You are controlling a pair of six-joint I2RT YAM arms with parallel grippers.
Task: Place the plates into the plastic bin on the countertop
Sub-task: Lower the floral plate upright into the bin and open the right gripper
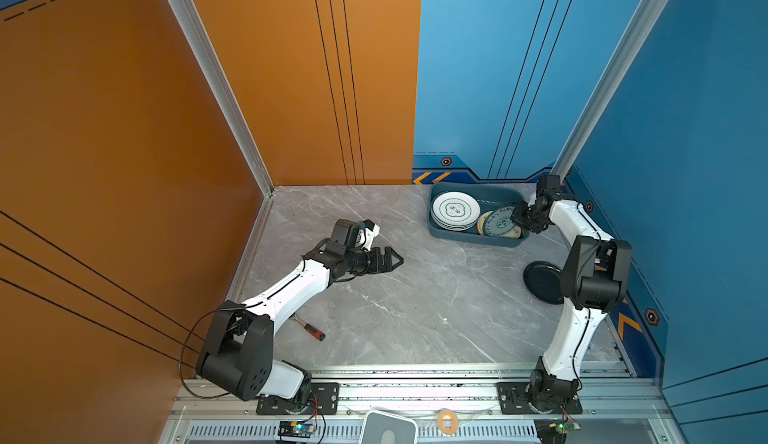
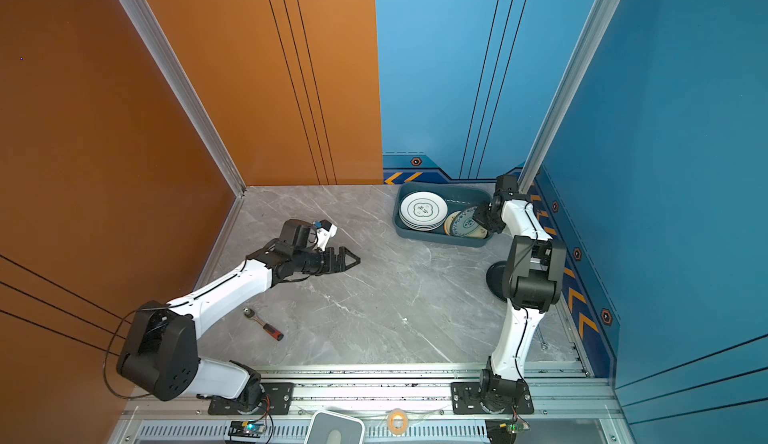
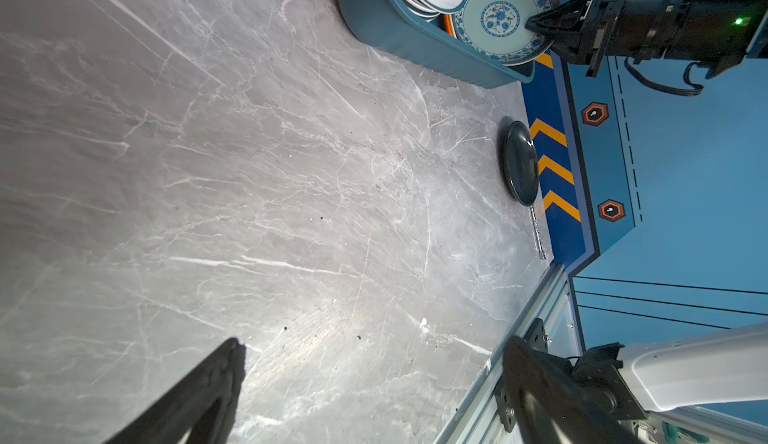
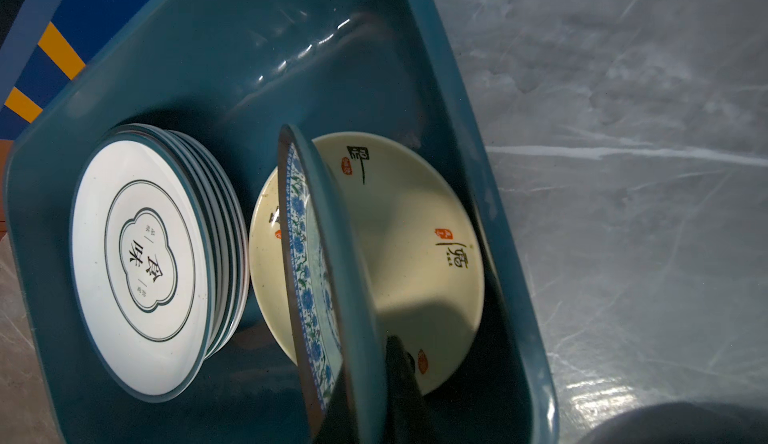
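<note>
Tilted almost on edge, a teal-patterned plate [image 4: 332, 254] hangs inside the plastic bin [image 1: 469, 234] at the far right of the countertop [image 1: 415, 304]. The right gripper [image 1: 519, 214] pinches it at the rim, jaws closed tight on it. Beneath it lies a cream plate [image 4: 415, 234] with brush lettering. Just beside it, a stack of green-rimmed white plates [image 4: 141, 254] fills the bin's other half.

The step in hand looks to be the lay-down. The plate wants lowering until its free edge meets the cream plate, then tipping flat before the jaws part, so that it settles rather than drops.

Room is tight. The stack stands on one side, the bin's sloping wall is close on the other, and the fingers need a straight way up and out past the rim.

A black plate [image 1: 540, 281], the only one seen outside the bin, waits on the countertop near the right wall. In both top views the right arm's elbow [image 1: 598, 275] partly hides it.

The left gripper [image 1: 392, 259] hovers wide open and empty above the middle-left of the slab, well apart from the bin. A red-handled tool [image 2: 266, 325] lies near the left arm, away from any likely path. Bare stone across the centre leaves broad passage between the arms.
</note>
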